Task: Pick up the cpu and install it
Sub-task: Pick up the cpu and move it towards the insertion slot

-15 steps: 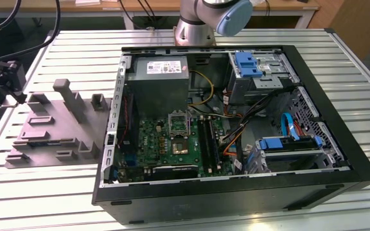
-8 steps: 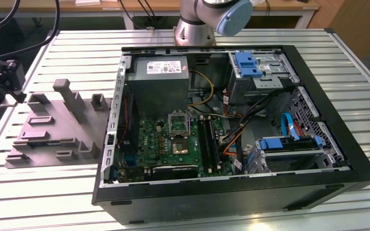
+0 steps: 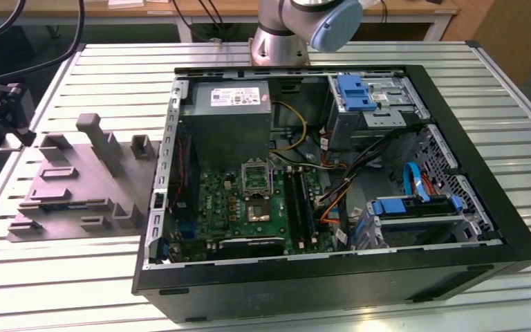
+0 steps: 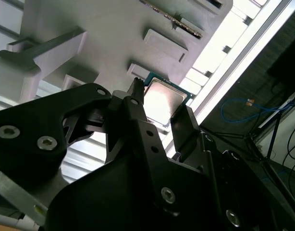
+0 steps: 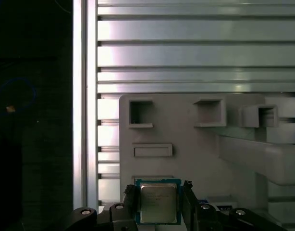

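Observation:
The cpu [image 5: 158, 202] is a small square chip with a silvery top and a green rim. It sits between my two black fingers [image 5: 188, 198], which press against its opposite edges. In the second wrist view the cpu [image 4: 163, 100] hangs well above the table, near the grey holder plate [image 4: 114, 33]. In the exterior view my gripper [image 3: 3, 124] is at the far left edge of the table, beside the grey holder plate [image 3: 72, 200]. The green motherboard [image 3: 247, 207] lies inside the open computer case, with a silver socket frame [image 3: 256, 173] standing open.
The black computer case [image 3: 339, 277] fills the table's middle and the exterior view's right. Inside are a grey power-supply box [image 3: 233, 104], black memory sticks [image 3: 301, 200], cables and blue drive brackets [image 3: 413, 205]. The arm's base [image 3: 284, 41] stands behind the case. The slatted table's edge [image 5: 85, 96] runs beside the holder.

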Robot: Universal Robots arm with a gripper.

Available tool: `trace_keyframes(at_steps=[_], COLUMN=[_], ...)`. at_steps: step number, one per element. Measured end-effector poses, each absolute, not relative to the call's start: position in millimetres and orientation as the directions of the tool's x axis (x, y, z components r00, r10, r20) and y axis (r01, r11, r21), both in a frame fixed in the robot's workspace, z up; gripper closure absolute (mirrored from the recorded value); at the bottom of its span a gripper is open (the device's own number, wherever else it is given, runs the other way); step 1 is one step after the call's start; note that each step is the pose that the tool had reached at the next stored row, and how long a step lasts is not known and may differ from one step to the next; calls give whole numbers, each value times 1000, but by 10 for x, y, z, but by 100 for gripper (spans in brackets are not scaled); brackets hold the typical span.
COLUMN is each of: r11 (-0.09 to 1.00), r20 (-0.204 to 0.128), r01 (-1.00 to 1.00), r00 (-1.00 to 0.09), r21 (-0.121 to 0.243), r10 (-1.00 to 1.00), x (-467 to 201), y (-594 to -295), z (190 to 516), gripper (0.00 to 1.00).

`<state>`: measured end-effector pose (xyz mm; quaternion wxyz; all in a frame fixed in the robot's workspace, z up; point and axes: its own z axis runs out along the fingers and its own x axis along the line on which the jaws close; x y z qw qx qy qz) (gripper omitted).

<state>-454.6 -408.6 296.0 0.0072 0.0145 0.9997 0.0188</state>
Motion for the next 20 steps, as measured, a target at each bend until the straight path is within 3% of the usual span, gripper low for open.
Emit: trace_keyframes(at_steps=[20], r11=[999], r20=[-14], r01=[29], r00=[-999], r21=[38], r10=[29], x=[-4546], y=[-4086], z=[3077], gripper=[53])
